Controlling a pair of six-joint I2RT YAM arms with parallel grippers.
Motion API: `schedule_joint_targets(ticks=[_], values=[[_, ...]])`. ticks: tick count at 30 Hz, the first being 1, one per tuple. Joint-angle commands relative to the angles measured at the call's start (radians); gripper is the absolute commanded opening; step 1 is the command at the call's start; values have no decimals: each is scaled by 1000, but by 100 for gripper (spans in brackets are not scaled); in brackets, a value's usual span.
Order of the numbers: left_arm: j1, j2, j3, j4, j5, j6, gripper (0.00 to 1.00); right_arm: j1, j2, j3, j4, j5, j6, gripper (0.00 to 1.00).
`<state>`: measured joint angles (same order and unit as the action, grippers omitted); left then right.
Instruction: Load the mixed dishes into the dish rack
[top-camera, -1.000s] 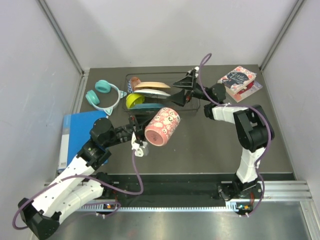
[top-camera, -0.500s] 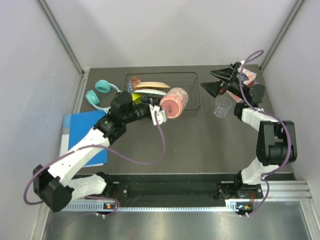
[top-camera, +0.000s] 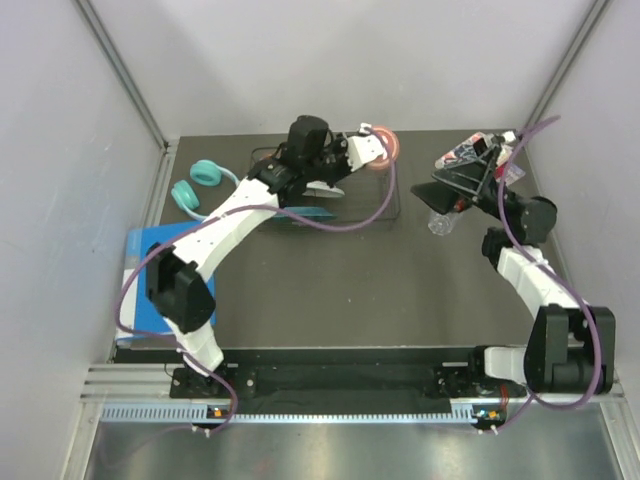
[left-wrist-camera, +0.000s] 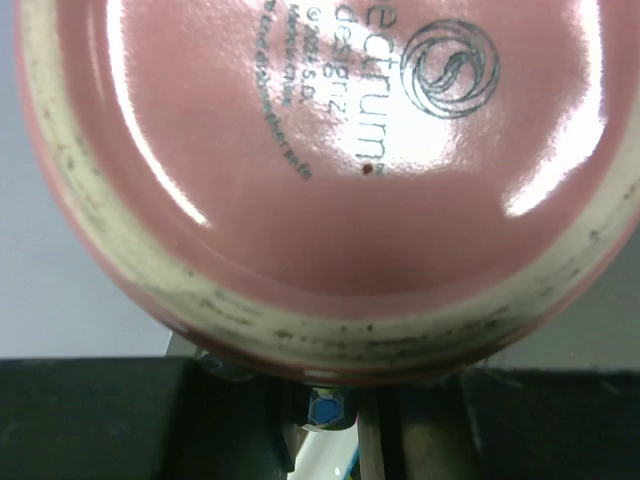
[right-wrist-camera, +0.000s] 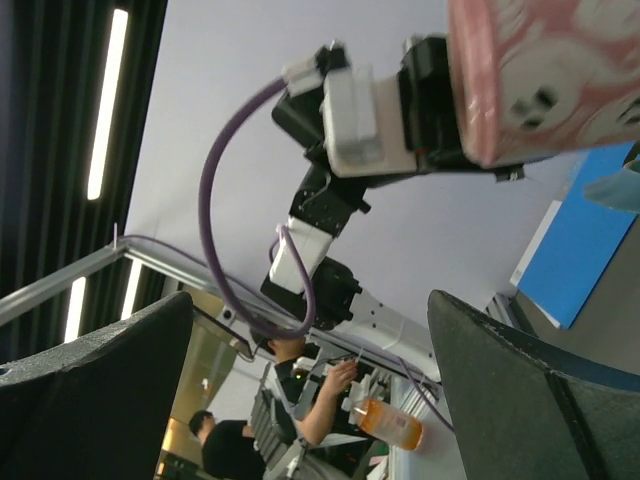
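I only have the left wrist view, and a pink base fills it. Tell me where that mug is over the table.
Observer: The left gripper holds the pink floral mug above the far right corner of the dish rack.
Operator: Report what's in the rack.
Observer: A teal scalloped plate sits near its front left; the arm hides more.
Operator: Now the right arm.
Observer: The right gripper is open, right of the rack, near a clear cup.

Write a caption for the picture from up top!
Left gripper holds the pink floral mug at the far right corner of the dish rack; right gripper hangs open near a clear cup.
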<state>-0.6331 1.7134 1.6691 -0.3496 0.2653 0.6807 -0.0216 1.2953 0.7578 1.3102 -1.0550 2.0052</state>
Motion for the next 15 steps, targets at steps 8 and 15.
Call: schedule_joint_targets(ticks=[8, 15], values=[[0, 219, 429, -135, -124, -227, 0, -29, -270, -162, 337, 1, -94, 100], [1, 362, 578, -175, -120, -366, 0, -31, -378, -261, 219, -33, -167, 100]])
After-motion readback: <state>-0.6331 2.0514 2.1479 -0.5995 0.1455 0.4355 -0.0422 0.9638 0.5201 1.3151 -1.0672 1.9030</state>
